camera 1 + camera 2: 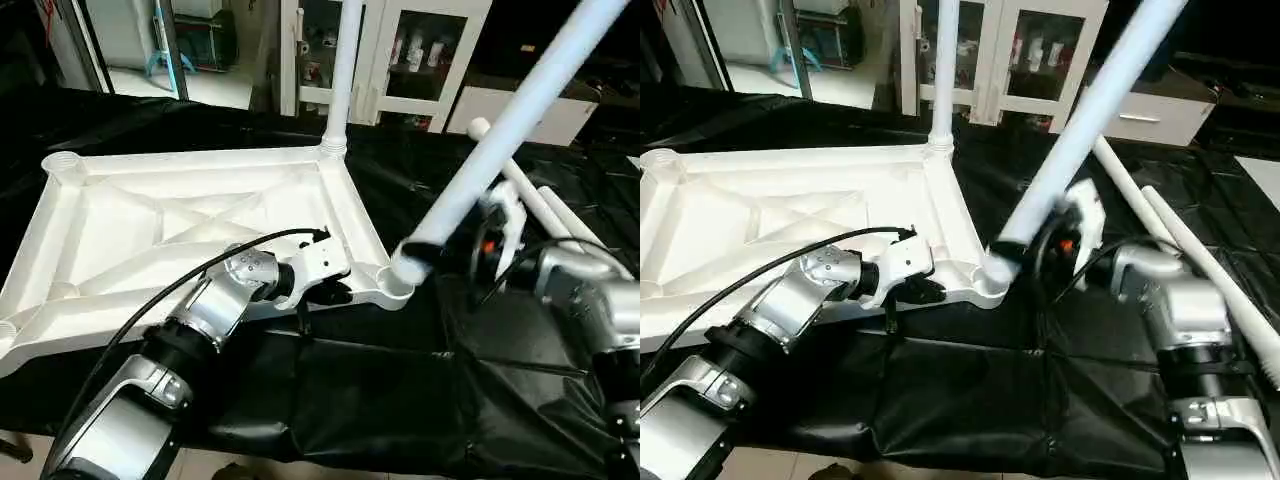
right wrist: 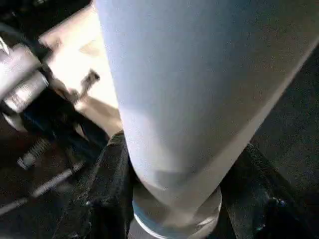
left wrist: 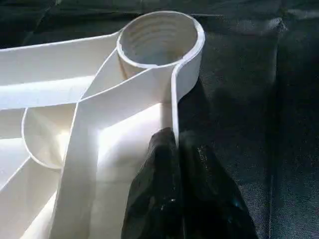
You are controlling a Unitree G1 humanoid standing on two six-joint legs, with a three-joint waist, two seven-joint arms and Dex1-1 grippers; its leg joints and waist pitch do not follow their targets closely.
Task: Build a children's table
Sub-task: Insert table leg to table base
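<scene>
Overhead, leg (image 1: 510, 125) slanting up-right

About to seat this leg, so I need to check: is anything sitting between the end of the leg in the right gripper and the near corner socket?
Nothing visible. The leg held in the right gripper has its lower end right beside the open near corner socket, which looks empty. The left gripper pinches the tabletop rim beside that socket, not over it.

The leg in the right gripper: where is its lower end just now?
In the head views, the leg slants up to the right, its lower end beside the near right corner socket of the tabletop, not yet in it.
</scene>
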